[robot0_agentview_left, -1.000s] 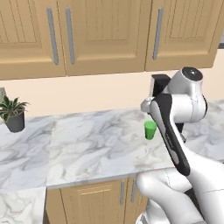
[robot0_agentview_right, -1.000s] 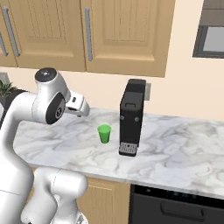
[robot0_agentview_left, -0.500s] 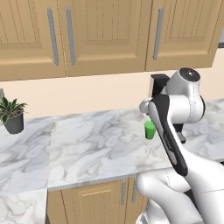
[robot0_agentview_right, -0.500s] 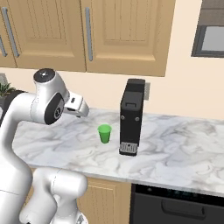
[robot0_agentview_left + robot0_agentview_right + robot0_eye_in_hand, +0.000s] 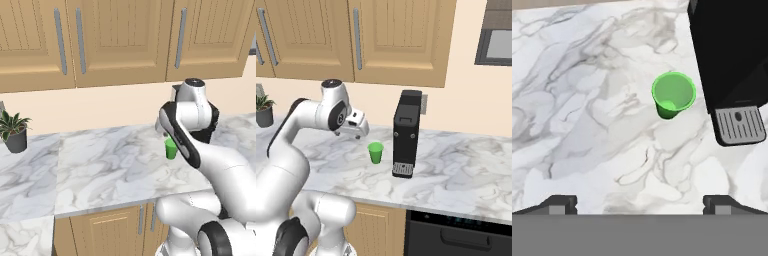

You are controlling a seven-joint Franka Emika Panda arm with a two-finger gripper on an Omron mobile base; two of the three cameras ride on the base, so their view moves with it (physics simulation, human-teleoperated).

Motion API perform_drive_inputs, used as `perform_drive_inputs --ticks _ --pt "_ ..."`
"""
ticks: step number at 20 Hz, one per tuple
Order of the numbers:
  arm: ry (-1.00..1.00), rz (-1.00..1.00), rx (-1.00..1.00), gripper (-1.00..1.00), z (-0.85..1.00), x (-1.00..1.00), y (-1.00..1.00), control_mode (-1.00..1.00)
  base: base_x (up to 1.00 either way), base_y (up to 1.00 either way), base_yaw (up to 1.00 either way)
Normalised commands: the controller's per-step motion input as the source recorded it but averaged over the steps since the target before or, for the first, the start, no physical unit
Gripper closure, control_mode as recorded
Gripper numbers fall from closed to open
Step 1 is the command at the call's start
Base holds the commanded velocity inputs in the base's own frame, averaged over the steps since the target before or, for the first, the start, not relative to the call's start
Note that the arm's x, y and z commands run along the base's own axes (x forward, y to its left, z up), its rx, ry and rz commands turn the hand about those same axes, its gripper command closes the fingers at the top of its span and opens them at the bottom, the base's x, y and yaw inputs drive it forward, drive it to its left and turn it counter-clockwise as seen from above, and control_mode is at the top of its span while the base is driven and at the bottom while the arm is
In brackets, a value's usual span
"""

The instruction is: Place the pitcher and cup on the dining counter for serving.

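Observation:
The small bright green cup [image 5: 375,152] stands upright and empty on the marble wall counter [image 5: 456,165], just left of a black coffee machine [image 5: 406,134]. From the left base it shows as a green sliver [image 5: 171,149] behind my forearm. My gripper [image 5: 357,135] hangs above the counter, a little left of the cup and higher than it. In the hand view the cup [image 5: 673,95] lies ahead and slightly right of the gripper [image 5: 640,202], whose fingertips [image 5: 560,202] stand wide apart, open, with nothing between them. The pitcher and the dining counter are out of view.
The coffee machine [image 5: 732,60] with its drip tray stands close to the cup's right side. A potted plant [image 5: 15,132] sits at the counter's far left. Wall cabinets [image 5: 356,35] hang overhead; a dark oven front [image 5: 456,235] is below at right.
My hand has shifted slightly toward the cup and a little lower. The cup and the coffee machine have not moved.

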Motion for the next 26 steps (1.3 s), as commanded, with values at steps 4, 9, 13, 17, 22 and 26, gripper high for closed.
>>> perform_drive_inputs --ticks 4,9,13,17,22,26 --pt "0.06 0.0 -0.07 -1.0 -0.59 0.57 -0.09 -1.0 0.0 0.0 0.0" --pt "0.0 0.0 -0.01 -1.0 -0.54 0.54 -0.06 -1.0 0.0 0.0 0.0" --pt "-0.01 0.0 0.0 -1.0 -0.57 0.52 0.0 -1.0 0.0 0.0 0.0" --pt "-0.05 0.0 0.0 -1.0 -0.57 0.44 0.0 -1.0 0.0 0.0 0.0" --pt "-0.02 0.0 0.0 -1.0 -0.56 0.33 -0.02 -1.0 0.0 0.0 0.0" --pt "-0.02 0.0 0.0 -1.0 -0.45 0.23 -0.1 -1.0 0.0 0.0 0.0"
